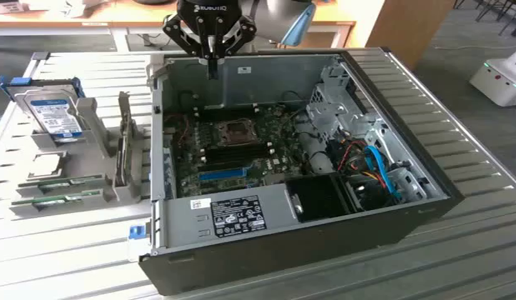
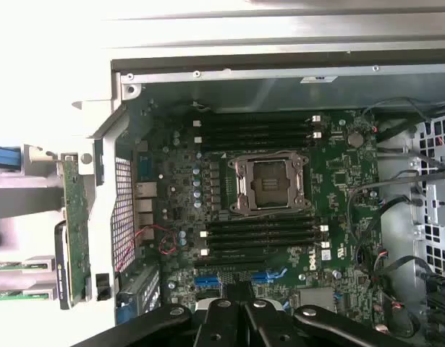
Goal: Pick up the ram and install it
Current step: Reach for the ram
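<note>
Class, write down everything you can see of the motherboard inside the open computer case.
The motherboard is a green board marked Dell, mounted flat against the floor of the open computer case. At its middle sits an empty CPU socket in a metal frame, flanked by rows of empty black memory slots. Blue expansion slots lie near one edge. Red wires loop over another edge.

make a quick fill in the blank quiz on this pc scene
The gripper hangs above the open computer case with its fingers ____.
The ram rests in a grey rack on the exterior view's ____ of the case.
The hard drive in that rack bears a ____ label.
Missing words: shut; left; blue
</note>
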Controlling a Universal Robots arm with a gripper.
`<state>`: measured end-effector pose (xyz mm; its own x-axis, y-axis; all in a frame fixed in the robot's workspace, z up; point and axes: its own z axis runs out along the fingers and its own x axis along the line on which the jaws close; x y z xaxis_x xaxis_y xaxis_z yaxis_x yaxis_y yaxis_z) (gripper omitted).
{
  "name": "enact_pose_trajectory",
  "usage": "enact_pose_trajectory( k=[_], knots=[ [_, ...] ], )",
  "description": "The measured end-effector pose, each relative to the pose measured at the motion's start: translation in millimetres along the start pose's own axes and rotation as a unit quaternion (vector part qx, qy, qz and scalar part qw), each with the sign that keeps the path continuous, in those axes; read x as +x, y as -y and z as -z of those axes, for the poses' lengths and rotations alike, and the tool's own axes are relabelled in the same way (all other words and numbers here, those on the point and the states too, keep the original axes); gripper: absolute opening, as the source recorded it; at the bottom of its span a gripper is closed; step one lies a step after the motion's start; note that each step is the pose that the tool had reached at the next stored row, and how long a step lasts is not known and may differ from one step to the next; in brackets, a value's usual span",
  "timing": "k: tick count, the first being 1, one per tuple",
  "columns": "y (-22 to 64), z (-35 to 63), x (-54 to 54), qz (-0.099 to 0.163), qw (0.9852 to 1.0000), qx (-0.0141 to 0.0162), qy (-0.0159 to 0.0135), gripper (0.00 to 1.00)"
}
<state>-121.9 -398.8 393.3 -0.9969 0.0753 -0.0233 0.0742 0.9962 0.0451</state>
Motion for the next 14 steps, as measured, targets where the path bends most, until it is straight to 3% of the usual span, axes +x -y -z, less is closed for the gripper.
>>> enact_pose_trajectory(
  k=[14],
  knots=[
    [0.3, -0.3, 3.9, 0.0, 1.0, 0.0, -0.0004, 0.1]
  ],
)
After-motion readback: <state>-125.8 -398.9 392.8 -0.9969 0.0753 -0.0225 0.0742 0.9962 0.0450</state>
